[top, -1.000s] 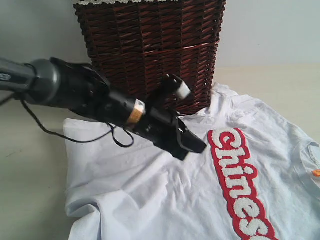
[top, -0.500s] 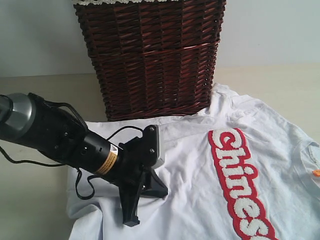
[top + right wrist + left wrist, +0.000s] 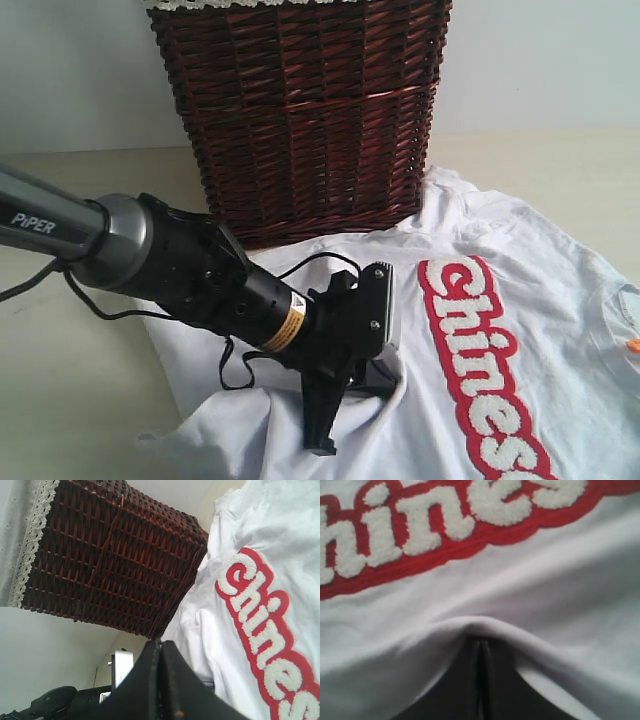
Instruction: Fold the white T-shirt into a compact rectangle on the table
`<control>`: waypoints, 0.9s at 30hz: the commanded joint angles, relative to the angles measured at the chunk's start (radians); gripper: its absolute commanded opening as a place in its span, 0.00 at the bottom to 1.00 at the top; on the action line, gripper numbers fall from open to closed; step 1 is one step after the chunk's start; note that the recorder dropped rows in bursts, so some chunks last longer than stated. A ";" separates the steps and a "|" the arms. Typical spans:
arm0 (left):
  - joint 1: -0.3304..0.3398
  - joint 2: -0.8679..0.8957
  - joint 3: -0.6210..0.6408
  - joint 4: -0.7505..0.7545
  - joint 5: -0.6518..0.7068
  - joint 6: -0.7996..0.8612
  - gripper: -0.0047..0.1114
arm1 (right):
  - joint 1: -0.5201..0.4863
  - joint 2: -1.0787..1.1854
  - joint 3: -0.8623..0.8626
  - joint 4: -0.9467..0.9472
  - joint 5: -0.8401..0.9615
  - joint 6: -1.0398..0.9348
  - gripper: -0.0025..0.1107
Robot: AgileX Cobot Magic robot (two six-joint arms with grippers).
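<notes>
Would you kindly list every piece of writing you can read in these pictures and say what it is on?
"PiPER": on the left arm.
"Chines", cut off at the picture's edge: on the red band of the white T-shirt.
Yellow label on that arm's wrist: too small to read.

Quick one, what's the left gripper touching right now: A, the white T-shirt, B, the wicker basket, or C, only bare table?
A: in the left wrist view the left gripper is shut, with a fold of the white T-shirt bunched over its tips, close to the red lettering band.
</notes>
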 commanded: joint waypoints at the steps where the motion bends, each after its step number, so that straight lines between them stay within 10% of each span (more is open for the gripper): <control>1: -0.009 0.023 -0.051 0.025 0.080 -0.109 0.04 | 0.000 -0.006 0.005 0.000 -0.011 -0.004 0.02; 7: 0.094 -0.122 -0.056 0.025 0.086 -0.363 0.04 | 0.000 -0.006 0.005 0.000 -0.011 -0.004 0.02; 13: 0.336 -0.264 -0.022 0.025 -0.131 -0.555 0.04 | 0.000 -0.006 0.005 0.000 -0.011 -0.004 0.02; 27: 0.727 -0.195 0.290 0.025 -0.072 -0.324 0.04 | 0.000 -0.006 0.005 0.000 -0.011 -0.004 0.02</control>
